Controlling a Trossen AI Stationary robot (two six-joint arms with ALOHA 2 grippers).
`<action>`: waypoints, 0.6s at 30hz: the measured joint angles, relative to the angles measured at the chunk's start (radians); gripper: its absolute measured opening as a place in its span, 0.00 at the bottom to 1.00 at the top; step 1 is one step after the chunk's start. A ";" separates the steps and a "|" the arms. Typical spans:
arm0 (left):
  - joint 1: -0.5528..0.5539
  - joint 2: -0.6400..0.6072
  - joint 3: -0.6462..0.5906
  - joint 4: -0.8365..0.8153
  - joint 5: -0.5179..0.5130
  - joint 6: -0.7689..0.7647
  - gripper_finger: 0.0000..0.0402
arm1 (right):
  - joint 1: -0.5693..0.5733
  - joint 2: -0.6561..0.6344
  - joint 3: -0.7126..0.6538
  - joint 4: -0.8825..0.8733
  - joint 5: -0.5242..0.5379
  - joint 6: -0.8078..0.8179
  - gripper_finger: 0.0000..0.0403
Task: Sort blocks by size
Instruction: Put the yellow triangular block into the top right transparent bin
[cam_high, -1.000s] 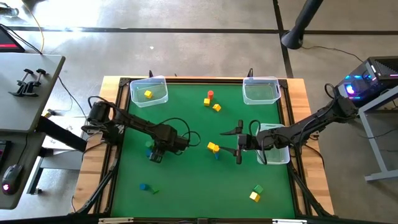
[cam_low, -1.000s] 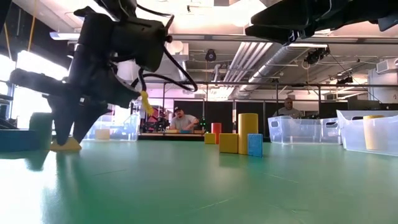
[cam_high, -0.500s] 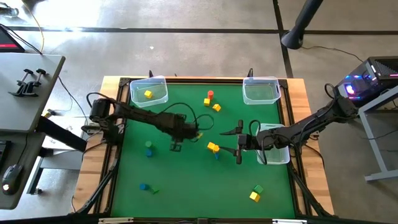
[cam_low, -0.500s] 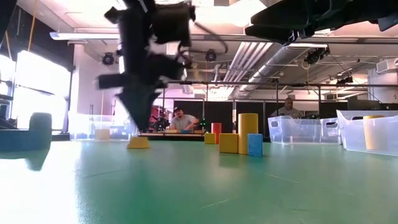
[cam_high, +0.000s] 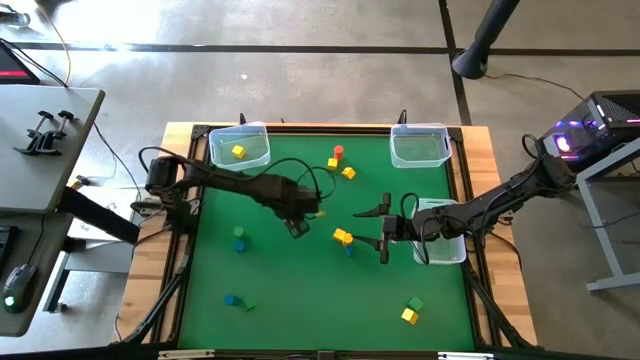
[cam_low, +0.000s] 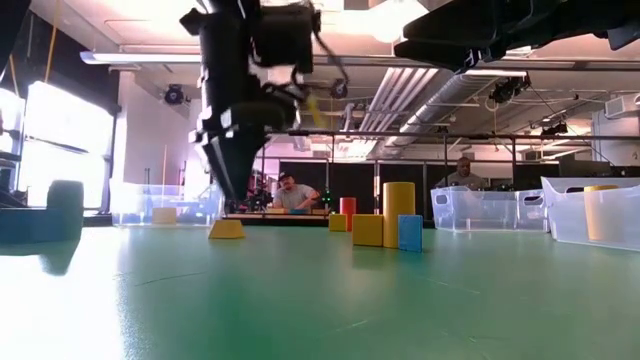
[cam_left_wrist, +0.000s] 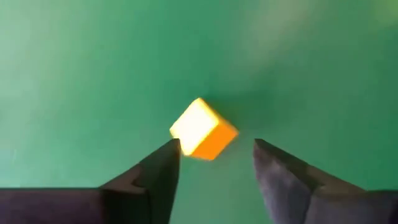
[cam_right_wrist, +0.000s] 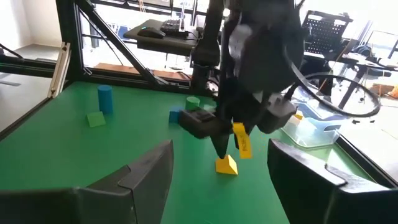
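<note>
From above, my left gripper (cam_high: 298, 228) hangs over the middle of the green mat (cam_high: 300, 290) with my right gripper (cam_high: 384, 232) waiting spread and empty just beside the yellow and blue blocks (cam_high: 344, 239). At table height a small yellow block (cam_low: 226, 229) sits on the mat directly under my left fingers. Past my left wrist it (cam_left_wrist: 203, 129) lies corner-on between my parted, empty fingers, no long axis; it looks light, rigid and smooth, so I'd pinch two opposite flat faces

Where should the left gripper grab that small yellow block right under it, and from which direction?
Come straight down: the left gripper hangs open above the yellow block, which lies alone on the green mat. It sits corner-on to the fingers, so probably turn the wrist first, then close on two opposite flat side faces.
</note>
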 joint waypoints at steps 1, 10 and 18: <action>0.004 0.000 -0.013 0.014 -0.001 -0.032 0.53 | 0.000 0.000 0.000 -0.001 0.000 0.000 0.62; 0.024 0.000 -0.155 0.166 -0.008 -0.188 0.68 | 0.001 0.000 0.000 -0.004 0.000 -0.004 0.62; 0.026 0.000 -0.190 0.242 -0.010 -0.211 0.65 | 0.001 0.000 0.000 -0.006 0.000 -0.006 0.62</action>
